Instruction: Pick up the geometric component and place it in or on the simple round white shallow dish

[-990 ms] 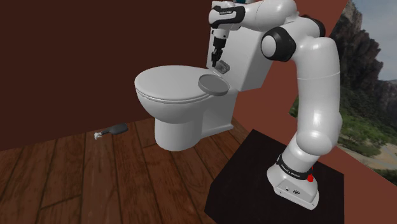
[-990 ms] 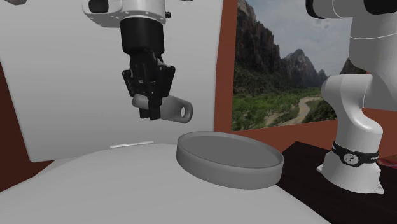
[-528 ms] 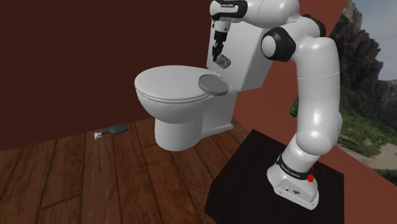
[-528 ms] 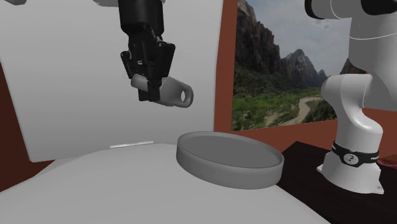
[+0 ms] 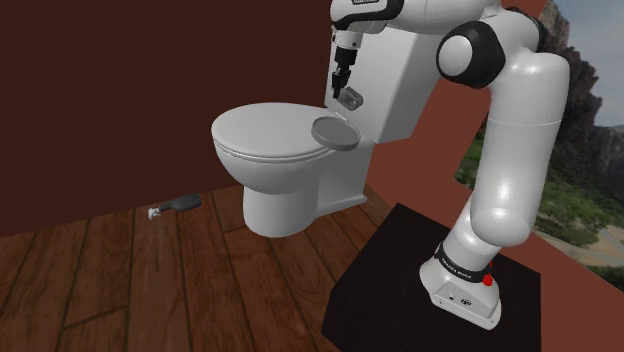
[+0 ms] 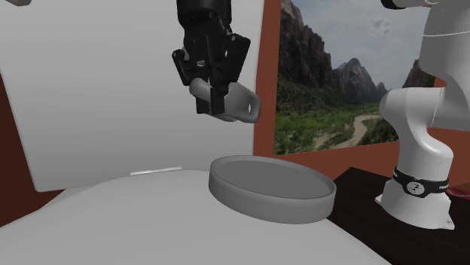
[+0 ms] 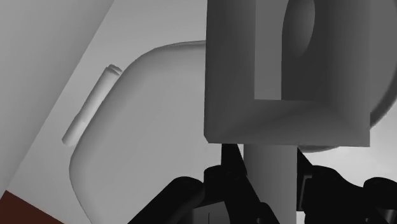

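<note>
My black gripper [image 6: 214, 104] is shut on the geometric component [image 6: 235, 102], a grey stubby piece with a round hole at its free end. It hangs in the air in front of the toilet tank [image 6: 90, 90]. Below it the round shallow grey dish [image 6: 271, 188] rests on the closed toilet lid [image 6: 113, 222]. In the shoulder view the gripper [image 5: 343, 85] and the component [image 5: 351, 98] are above the dish [image 5: 334, 132]. In the wrist view the fingers [image 7: 224, 181] clasp the component's stem [image 7: 270, 172], and its blocky head [image 7: 286, 121] hides much of the dish.
The white toilet [image 5: 285, 170] stands against a dark red wall. A dark bottle [image 5: 176, 205] lies on the wooden floor at the shoulder view's left. The arm's base sits on a black stand [image 5: 400, 270]. A landscape shows behind the arm.
The gripper, holding the component, has risen a little and moved toward the second exterior view's right, from beside the dish to above its near-left part. The arm's elbow has swung to the shoulder view's right.
</note>
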Controlling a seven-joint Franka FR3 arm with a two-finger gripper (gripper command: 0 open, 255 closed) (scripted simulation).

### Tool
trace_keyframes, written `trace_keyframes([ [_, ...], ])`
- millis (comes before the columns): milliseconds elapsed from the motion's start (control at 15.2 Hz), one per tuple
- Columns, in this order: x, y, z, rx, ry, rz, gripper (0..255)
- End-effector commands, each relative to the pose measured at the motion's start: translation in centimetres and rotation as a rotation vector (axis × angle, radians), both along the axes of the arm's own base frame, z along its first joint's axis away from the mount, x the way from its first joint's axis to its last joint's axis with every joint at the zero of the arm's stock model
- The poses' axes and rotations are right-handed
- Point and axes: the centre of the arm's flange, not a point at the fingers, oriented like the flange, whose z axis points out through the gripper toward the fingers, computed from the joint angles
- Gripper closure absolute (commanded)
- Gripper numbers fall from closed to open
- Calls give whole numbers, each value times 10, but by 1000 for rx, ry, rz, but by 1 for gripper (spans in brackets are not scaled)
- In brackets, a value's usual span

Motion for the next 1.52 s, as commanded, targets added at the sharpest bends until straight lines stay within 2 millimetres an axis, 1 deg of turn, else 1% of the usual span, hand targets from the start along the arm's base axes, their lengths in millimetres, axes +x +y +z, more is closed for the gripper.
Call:
trace_keyframes([
  [0, -12, 25, -1, 0, 0, 0, 255],
  [264, -35, 71, -3, 0, 0, 0, 255],
  [1056, -35, 71, -66, 0, 0, 0, 255],
  [1452, -35, 71, -69, 0, 0, 0, 255],
])
